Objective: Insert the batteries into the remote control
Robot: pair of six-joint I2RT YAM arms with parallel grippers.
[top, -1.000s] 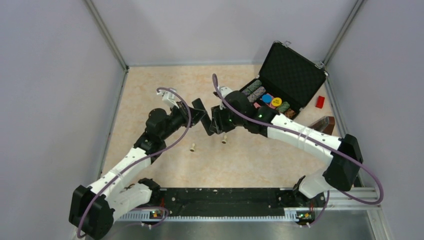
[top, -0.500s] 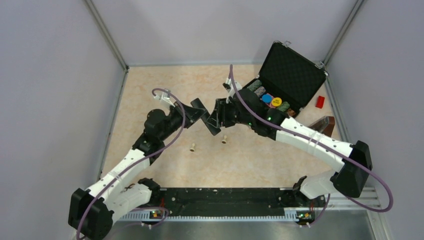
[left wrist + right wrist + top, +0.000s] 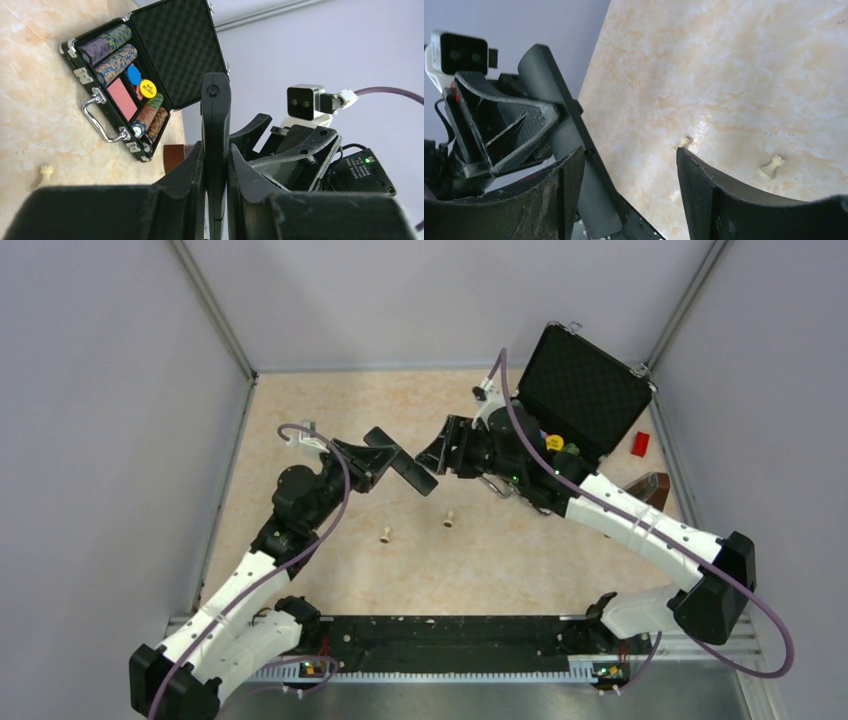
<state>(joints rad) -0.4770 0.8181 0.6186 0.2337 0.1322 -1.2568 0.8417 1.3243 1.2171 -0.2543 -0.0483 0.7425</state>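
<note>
My left gripper [image 3: 216, 159] clamped the remote [image 3: 216, 107] edgewise, raised above the worktop [image 3: 330, 400] (two pegs [image 3: 385, 535] lay below). My right gripper [image 3: 629, 162], jaws spread and holding nothing, hung just beside the remote's free end.

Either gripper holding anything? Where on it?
Left gripper holds the remote, pinched across its flat faces partway along, one end sticking out. Right gripper is open, empty.

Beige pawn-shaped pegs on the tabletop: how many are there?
2. One small beige peg lies nearer the left arm, the other just right of it. Others may be hidden.
</note>
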